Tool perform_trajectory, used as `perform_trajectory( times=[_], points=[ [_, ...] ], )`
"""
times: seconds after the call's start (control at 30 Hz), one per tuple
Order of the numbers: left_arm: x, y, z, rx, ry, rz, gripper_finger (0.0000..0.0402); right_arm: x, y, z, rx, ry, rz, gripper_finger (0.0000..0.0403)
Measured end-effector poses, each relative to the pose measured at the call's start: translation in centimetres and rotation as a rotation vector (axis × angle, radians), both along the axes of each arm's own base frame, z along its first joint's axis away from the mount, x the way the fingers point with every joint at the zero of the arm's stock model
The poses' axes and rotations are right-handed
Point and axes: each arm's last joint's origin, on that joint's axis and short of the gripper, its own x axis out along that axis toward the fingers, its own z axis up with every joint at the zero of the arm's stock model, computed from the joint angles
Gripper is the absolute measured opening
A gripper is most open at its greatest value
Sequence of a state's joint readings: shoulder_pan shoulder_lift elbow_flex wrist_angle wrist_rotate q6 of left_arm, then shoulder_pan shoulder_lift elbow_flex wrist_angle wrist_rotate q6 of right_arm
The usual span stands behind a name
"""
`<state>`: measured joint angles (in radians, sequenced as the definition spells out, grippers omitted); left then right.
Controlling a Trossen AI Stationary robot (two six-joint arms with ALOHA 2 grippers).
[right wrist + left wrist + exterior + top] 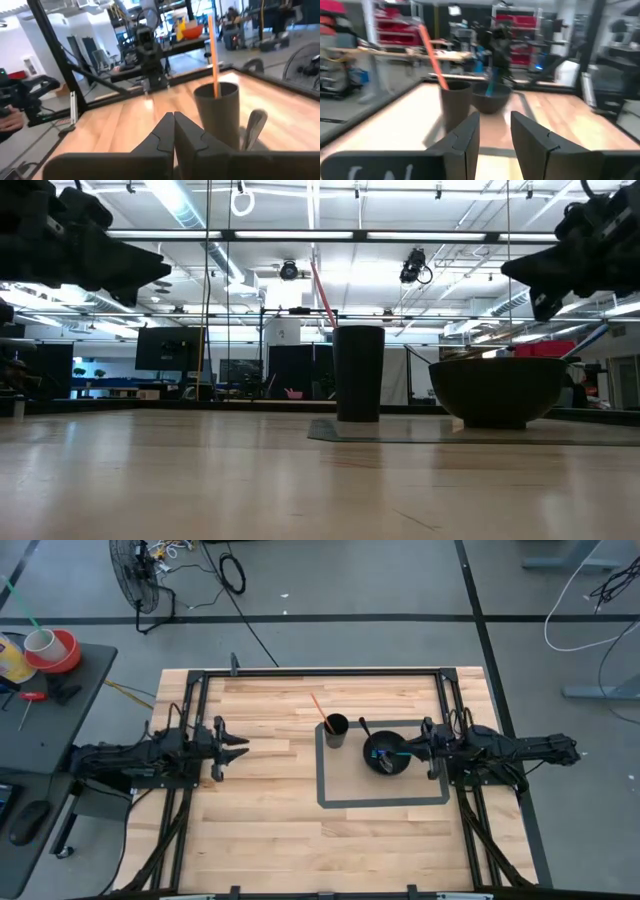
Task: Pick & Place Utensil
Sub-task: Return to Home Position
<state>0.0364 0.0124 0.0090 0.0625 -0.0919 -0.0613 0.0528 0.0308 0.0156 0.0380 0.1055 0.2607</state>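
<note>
Left gripper [495, 116], jaws a little apart and holding nothing, hangs above the left side of the table [260, 840]. The right gripper [174, 116], jaws pressed together and likewise empty, hovers just beside the bowl [378, 768] on the right. Both utensils lie in that bowl. The spoon [364, 727] leans on the rim with its handle pointing out toward the table's far edge, and the fork [397, 753] rests across the inside, so neither needs a grip to stay put. The bowl sits inside the mat [380, 802], about midway between its left and right borders. A cup [335, 730] holding an orange stick [318, 705] stands at the mat's far left corner, near the bowl but apart from it. With the tableware delivered and both grippers raised clear of the rims, the sorting appears complete. What is left, by the look of it, is for the right arm to draw away from the bowl without brushing the spoon handle.
</note>
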Motion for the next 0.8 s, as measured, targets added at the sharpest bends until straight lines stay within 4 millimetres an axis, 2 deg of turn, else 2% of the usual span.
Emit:
perform_trajectory(
  times=[0.13, 0.33, 0.8],
  points=[
    [0.02, -0.07, -0.17, 0.002, 0.018, -0.023, 0.0115, 0.00, -0.02, -0.01, -0.009, 0.002, -0.007, 0.0016],
    [0.00, 0.06, -0.21, 0.067, 0.031, 0.023, 0.0115, -0.01, 0.42, -0.02, -0.038, 0.002, 0.142, 0.0017],
    [0.00, 0.10, -0.13, 0.017, 0.014, 0.036, 0.0115, -0.01, 0.44, -0.03, -0.037, 0.003, 0.149, 0.0018]
  ],
)
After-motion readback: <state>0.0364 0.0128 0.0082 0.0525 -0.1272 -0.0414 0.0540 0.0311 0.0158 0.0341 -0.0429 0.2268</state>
